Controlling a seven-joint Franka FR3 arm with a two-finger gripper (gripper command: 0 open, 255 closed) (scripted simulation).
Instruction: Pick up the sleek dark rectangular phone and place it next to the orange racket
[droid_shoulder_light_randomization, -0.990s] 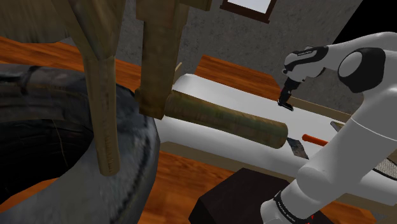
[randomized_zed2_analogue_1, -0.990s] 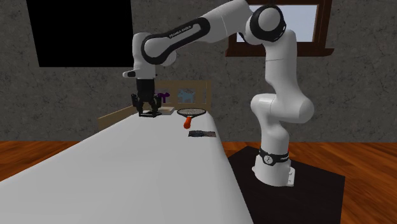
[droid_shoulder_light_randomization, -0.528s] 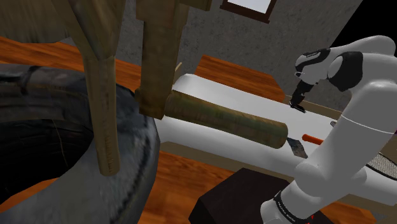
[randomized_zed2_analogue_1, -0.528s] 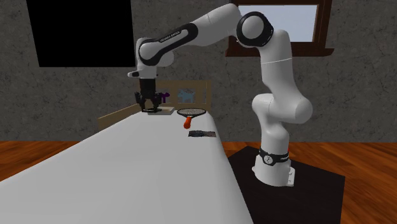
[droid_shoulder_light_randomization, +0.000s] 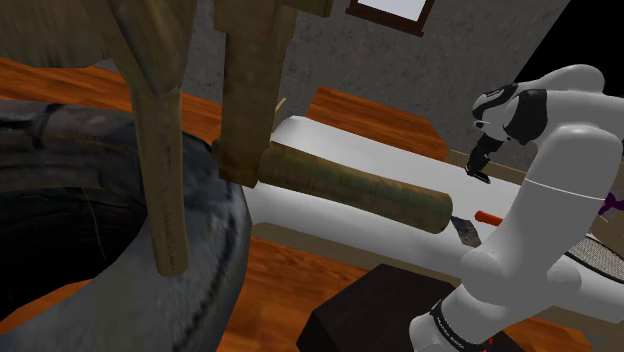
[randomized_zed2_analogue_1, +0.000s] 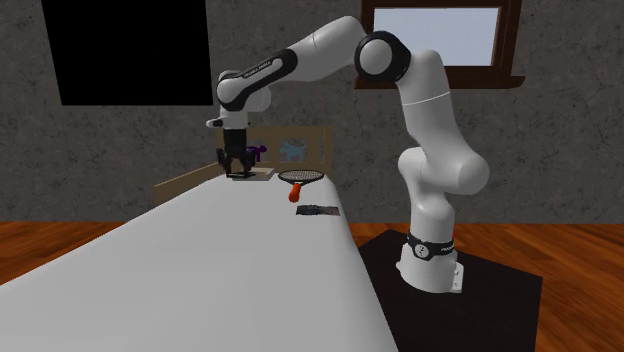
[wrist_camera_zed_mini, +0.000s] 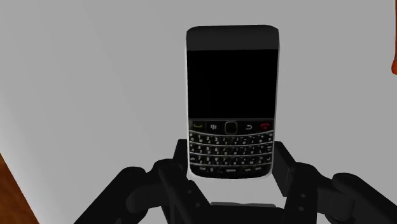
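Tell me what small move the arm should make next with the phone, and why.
Probably shift the phone sideways, closer to the orange-handled racket. The fingers clasp its keypad end, so the grasp looks done. In the second exterior view the gripper hangs over the white table with a gap between it and the racket.

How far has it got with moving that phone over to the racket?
Grasping looks done: the hand clasps the black keypad phone by its keyboard end. In hand: holding it near the orange-handled racket. Left: setting it down beside the racket and letting go.
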